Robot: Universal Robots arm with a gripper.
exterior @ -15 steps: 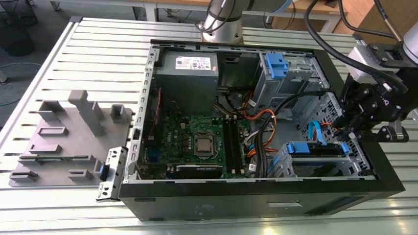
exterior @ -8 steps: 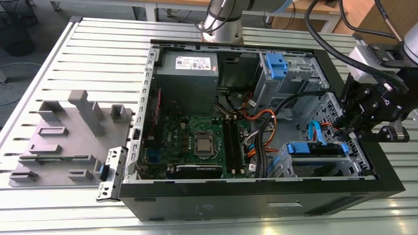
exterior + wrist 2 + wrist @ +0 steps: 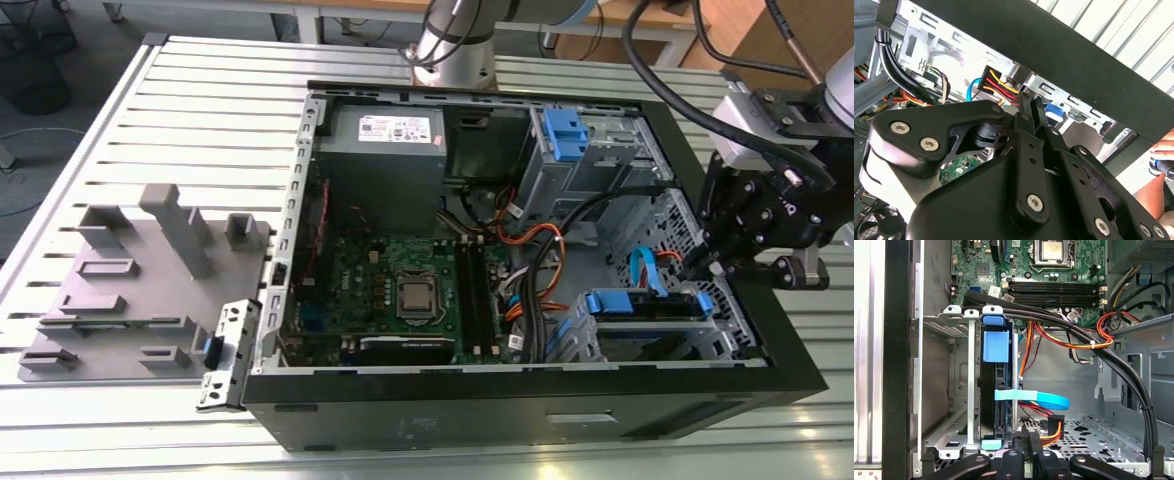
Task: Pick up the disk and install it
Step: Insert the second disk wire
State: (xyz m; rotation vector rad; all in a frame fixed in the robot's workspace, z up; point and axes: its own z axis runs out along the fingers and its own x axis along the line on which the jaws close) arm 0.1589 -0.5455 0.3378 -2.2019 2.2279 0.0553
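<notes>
Inside its bay the disk looks seated. Gripper just beside it, fingers closed on nothing; finishing likely needs a straight push

You face slatted pale metal table; grey floor beyond; wooden furniture, possibly desk, at exterior view's right.
</notes>
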